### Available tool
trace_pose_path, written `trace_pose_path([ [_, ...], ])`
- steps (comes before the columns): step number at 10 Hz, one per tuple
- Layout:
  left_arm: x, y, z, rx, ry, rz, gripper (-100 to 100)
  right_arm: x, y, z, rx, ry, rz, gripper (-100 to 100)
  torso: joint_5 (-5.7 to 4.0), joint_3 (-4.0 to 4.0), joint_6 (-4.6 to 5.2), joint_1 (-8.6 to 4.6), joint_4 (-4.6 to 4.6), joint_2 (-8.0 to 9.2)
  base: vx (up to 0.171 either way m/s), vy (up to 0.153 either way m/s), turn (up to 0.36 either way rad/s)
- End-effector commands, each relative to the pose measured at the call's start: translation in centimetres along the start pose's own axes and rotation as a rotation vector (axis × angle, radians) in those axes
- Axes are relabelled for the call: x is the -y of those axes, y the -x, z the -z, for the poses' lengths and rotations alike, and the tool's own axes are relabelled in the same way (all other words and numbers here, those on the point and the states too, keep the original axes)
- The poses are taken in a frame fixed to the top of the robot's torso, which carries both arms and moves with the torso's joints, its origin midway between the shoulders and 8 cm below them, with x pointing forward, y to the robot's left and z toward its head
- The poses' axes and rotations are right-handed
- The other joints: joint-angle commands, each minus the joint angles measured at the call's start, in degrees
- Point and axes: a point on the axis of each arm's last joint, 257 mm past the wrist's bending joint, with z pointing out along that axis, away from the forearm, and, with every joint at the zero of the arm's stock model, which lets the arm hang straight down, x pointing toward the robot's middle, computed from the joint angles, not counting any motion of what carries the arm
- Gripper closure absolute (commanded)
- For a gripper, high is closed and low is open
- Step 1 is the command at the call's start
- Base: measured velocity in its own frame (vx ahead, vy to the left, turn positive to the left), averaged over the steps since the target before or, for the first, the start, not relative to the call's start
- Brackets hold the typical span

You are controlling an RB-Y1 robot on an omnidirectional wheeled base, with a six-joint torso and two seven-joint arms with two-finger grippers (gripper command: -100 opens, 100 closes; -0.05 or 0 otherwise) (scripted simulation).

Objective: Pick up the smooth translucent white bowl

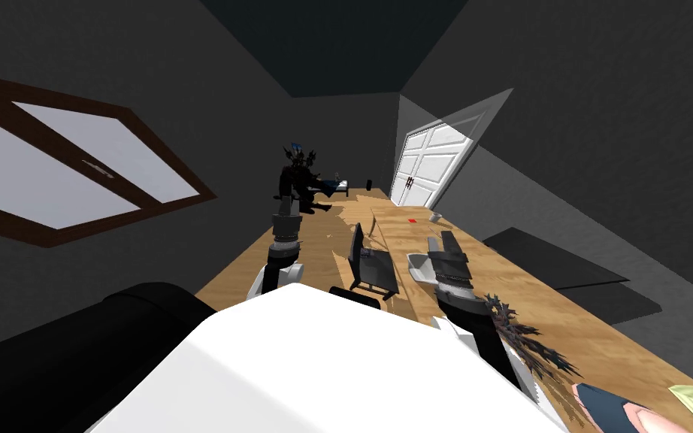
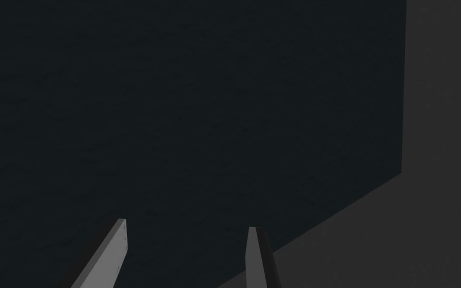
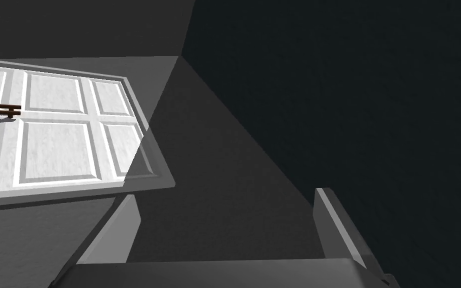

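A pale white bowl [image 1: 417,266] shows low beside my right gripper's dark body, over the wooden table top. I cannot tell whether it touches the gripper or what it rests on. My right gripper [image 1: 443,239] points up and away, and in the right wrist view its fingers [image 3: 124,225] stand wide apart with nothing between them. My left arm [image 1: 285,229] is raised at the left. The left gripper [image 2: 187,223] is open and holds nothing.
A dark chair-like piece [image 1: 371,267] stands just left of the bowl. Farther off lie a small grey bowl [image 1: 435,216] and a red item [image 1: 411,220], before a white panelled door [image 1: 429,165]. A dark spiky plant [image 1: 533,349] is near right, a black rounded bulk [image 1: 74,353] near left.
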Motion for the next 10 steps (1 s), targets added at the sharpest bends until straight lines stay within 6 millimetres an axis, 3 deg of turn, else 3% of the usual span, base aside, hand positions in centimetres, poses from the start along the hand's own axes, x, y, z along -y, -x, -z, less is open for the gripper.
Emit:
trace_pose_path([
  [1, 0.0, 0.0, 0.0, 0.0, 0.0, 0.0, 0, 1.2, -1.2, 1.1, -0.07, -0.033, 0.092, -100, 0.0, 0.0, 0.0, 0.0, 0.0, 0.0, 0.17, 0.104, -0.083],
  [3, 0.0, 0.0, 0.0, 0.0, 0.0, 0.0, 0, 1.9, -2.1, 1.8, -0.134, -0.05, 0.158, -100, -0.01, 0.09, -0.01, -0.1, 0.03, 0.18, 0.096, 0.059, -0.034],
  [6, 0.0, 0.0, 0.0, 0.0, 0.0, 0.0, 0, 3.5, -3.7, 3.4, -0.244, -0.079, 0.283, -100, -0.06, 0.35, 0.0, -0.28, 0.13, 0.62, 0.005, 0.032, -0.083],
  [10, 0.0, 0.0, 0.0, 0.0, 0.0, 0.0, 0, 3.5, -3.7, 3.4, -0.245, -0.079, 0.283, -100, -0.08, 0.37, -0.01, -0.4, 0.15, 0.66, -0.001, 0.005, -0.014],
])
